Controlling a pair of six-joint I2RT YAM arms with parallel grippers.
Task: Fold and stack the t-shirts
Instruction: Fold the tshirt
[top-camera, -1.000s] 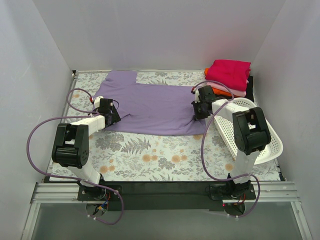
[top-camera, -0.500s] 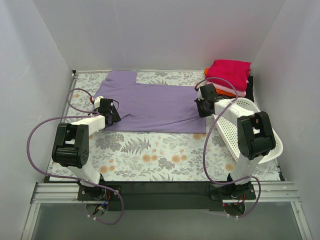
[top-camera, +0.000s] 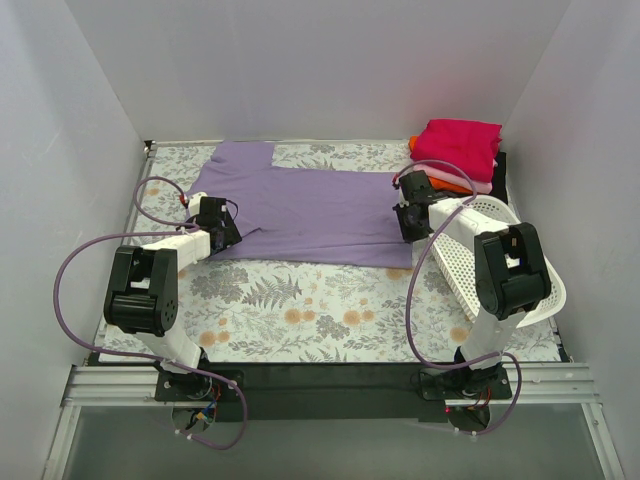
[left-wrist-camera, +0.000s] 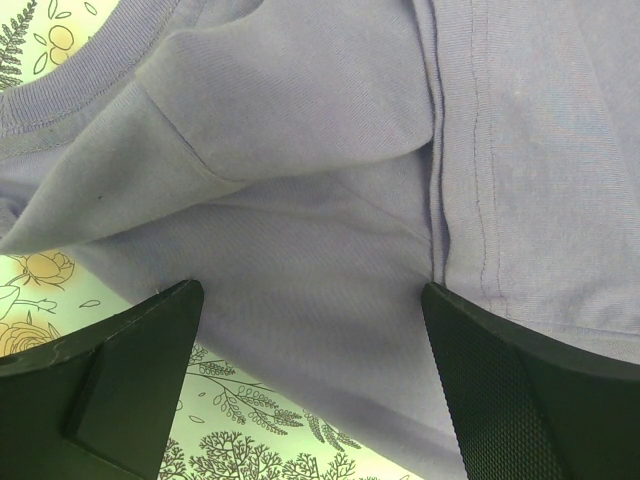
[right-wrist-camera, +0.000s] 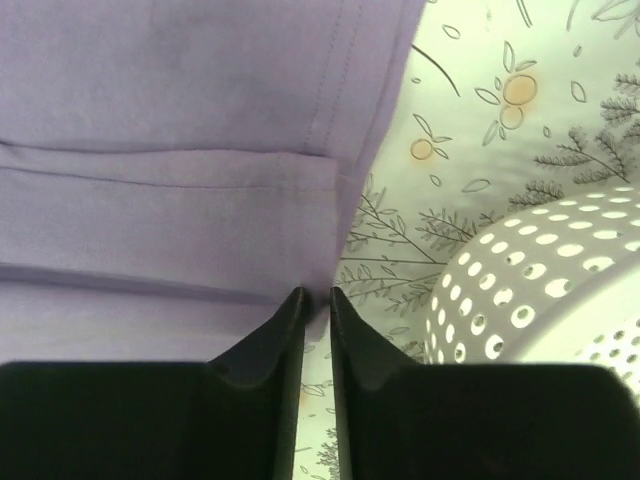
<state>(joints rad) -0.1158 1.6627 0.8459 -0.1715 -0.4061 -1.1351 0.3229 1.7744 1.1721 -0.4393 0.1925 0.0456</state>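
Both arms, left arm (top-camera: 150, 290) and right arm (top-camera: 505, 270), have white shells between bulky black joint housings, on black bases at the near edge. A mauve cable (top-camera: 70, 262) loops along each. The left gripper (left-wrist-camera: 310, 300) and right gripper (right-wrist-camera: 317, 300) are matte black. The left one's fingers (left-wrist-camera: 520, 390) are broad and wedge-shaped, one with a finely cross-hatched pad.

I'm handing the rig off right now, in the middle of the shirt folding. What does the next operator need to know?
Left gripper: open, low over the lavender shirt near its collar, holding nothing.
Right gripper: closed to a slit at the shirt's right edge; unclear whether cloth is pinched.
Folded stack, magenta on top, sits in the far right corner behind the white basket.
Done: those shirts are stacked.
Left: the lavender shirt lies spread out; finish folding it and add it to the stack.
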